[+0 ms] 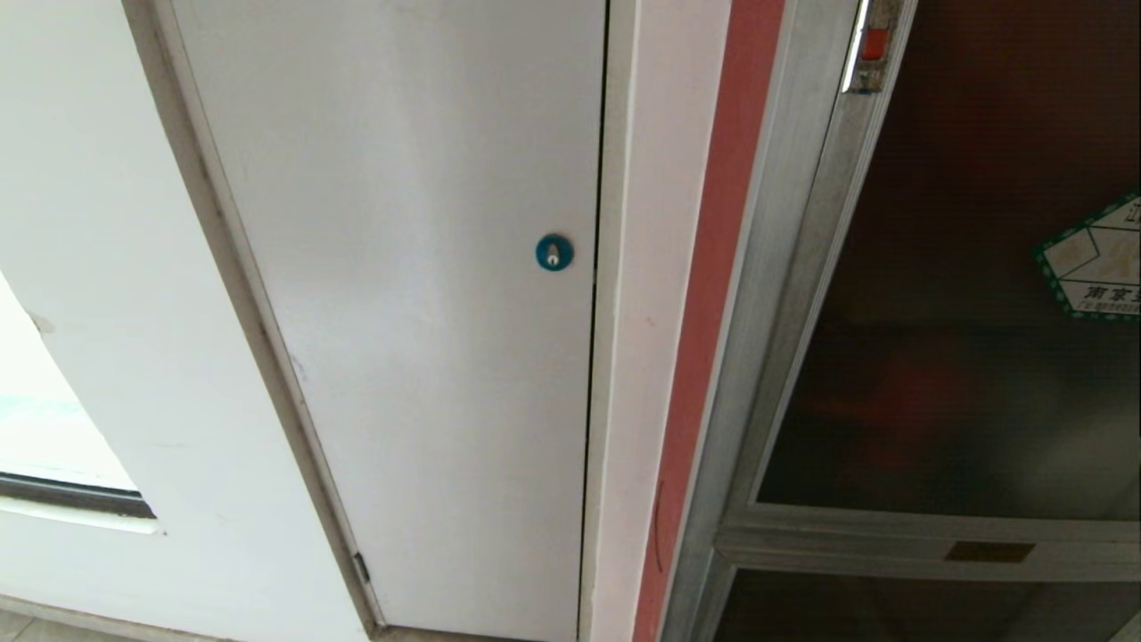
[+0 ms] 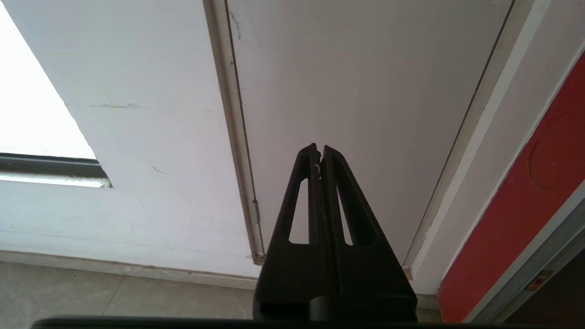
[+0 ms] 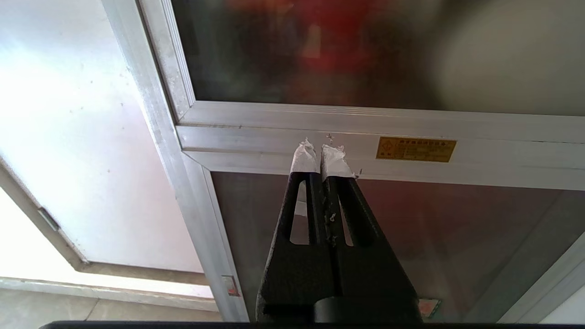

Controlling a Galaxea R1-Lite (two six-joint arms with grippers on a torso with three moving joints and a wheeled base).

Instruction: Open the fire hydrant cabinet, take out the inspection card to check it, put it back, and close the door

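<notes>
Right now the right hand has its two white-taped fingertips pressed together and grips nothing; it points at the silver crossbar of the fire hydrant cabinet, close to a small yellow label fixed on that bar. Above that bar the door of the cabinet is closed, its dark tinted glass showing only blurred red shapes behind it, so the inspection card cannot be seen. On the door's silver frame a small red latch tab sits near its upper corner, and a green-bordered sticker is stuck on the glass. Beside the cabinet runs a red strip, then a plain white door with a round blue lock. The left hand faces the lower part of that white door, its black fingers likewise closed and empty.
</notes>
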